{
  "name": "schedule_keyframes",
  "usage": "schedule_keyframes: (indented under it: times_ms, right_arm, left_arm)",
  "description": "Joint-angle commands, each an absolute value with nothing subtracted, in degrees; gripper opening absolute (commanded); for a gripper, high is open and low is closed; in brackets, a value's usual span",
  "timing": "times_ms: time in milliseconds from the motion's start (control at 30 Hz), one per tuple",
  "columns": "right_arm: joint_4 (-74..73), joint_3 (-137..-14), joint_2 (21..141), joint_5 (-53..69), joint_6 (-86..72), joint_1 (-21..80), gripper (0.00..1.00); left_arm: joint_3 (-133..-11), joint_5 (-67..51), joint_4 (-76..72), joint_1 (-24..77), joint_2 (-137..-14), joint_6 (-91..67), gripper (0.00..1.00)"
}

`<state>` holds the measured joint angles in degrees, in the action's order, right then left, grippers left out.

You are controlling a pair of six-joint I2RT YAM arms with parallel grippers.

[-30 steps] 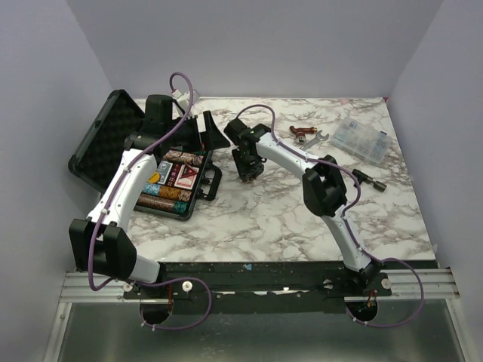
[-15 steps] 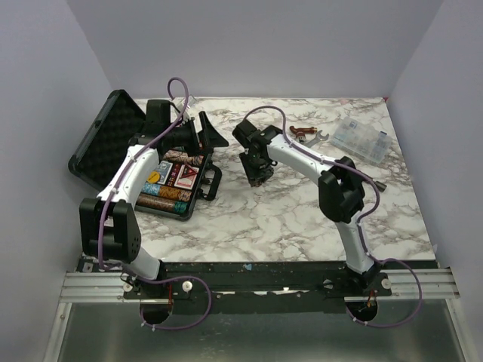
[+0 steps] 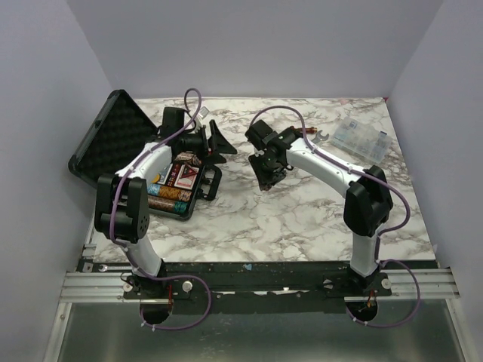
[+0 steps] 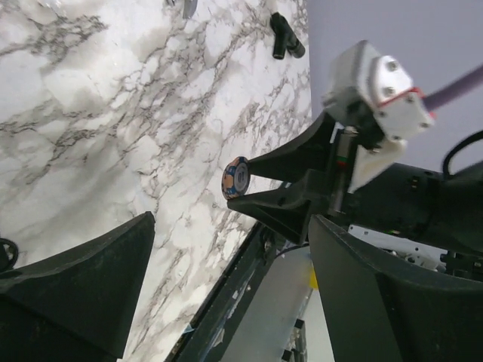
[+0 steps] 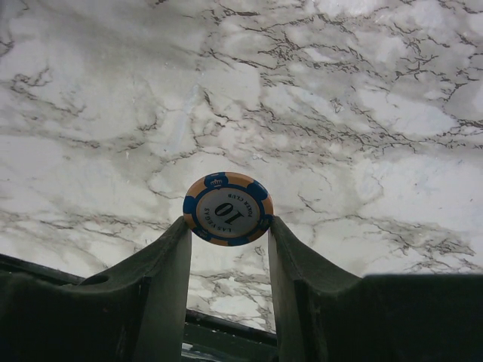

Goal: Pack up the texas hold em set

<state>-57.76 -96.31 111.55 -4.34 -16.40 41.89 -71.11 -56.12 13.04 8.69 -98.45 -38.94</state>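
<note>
The left arm has swung inward since a moment ago. The left end effector (image 3: 215, 142) now reaches out past the case's right edge, and the right end effector (image 3: 266, 175) has drifted a little rightward.

The marble desk (image 3: 302, 219) carries the open black briefcase (image 3: 106, 143) at the left, its foam-lined lid tipped back. Its base holds chip rows (image 3: 167, 197) and a red deck (image 3: 181, 176).

Far right sits a clear compartment box (image 3: 362, 140), its contents too small to make out.

The left end effector's fingers are spread with nothing between them. The right end effector pinches one orange-and-blue poker chip (image 5: 228, 209) marked 10 by its edges, above bare desk between case and box.
</note>
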Motion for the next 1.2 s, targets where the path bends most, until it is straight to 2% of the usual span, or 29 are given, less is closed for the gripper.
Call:
schedule_keyframes:
  times_ms: [0,233,333,500,600,933,1167]
  right_arm:
    - [-57.3,-95.4,106.8,-1.8,-14.2,41.7,0.01]
    - [-57.5,-95.7,104.7,-0.5,-13.5,41.7,0.01]
    - [-57.5,-96.2,104.5,-0.4,-13.6,41.7,0.01]
    - [-57.6,-96.8,104.9,-0.4,-13.5,41.7,0.01]
    - [-57.6,-97.0,105.0,1.5,-13.4,41.7,0.01]
    - [-57.1,-96.8,104.9,2.4,-12.6,41.8,0.01]
    - [-57.0,-96.8,104.8,2.2,-12.4,41.8,0.01]
  left_arm:
    - [-71.1,-59.7,11.1,12.0,-101.1,-39.1,0.79]
    - [-72.1,-63.4,9.7,17.5,-105.5,-39.9,0.69]
    - [-71.9,-64.8,7.2,18.2,-107.2,-41.7,0.65]
    - [-72.0,-67.8,2.8,18.7,-109.7,-44.8,0.64]
    - [-71.6,-68.7,0.3,18.9,-110.6,-46.8,0.59]
    - [-74.8,-72.5,0.3,20.1,-114.9,-45.7,0.57]
    - [-74.4,-76.3,-4.4,20.9,-117.0,-47.1,0.52]
